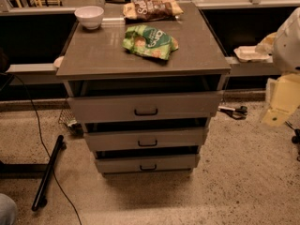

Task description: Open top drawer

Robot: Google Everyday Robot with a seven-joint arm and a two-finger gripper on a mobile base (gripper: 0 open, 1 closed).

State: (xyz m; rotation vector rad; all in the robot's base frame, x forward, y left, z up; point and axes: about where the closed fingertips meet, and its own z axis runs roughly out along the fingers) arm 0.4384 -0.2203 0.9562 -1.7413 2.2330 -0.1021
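Note:
The top drawer (145, 106) is the widest grey front of three, with a small dark loop handle (146, 112) at its centre. It stands pulled out a little from under the brown cabinet top (103, 55), with a dark gap above its front. Two narrower grey drawers (147, 138) sit below it, and they also stand out slightly. My gripper (280, 102) is a pale yellowish shape at the right edge, below the white arm (288, 41). It is well to the right of the cabinet, higher than the cabinet top, and touches nothing.
On the cabinet top lie a green snack bag (149, 41), a brown snack bag (152, 8) and a white bowl (89, 17). A black pole (48, 171) and a cable lie on the floor at left. Scissors-like tools (233, 110) lie at right.

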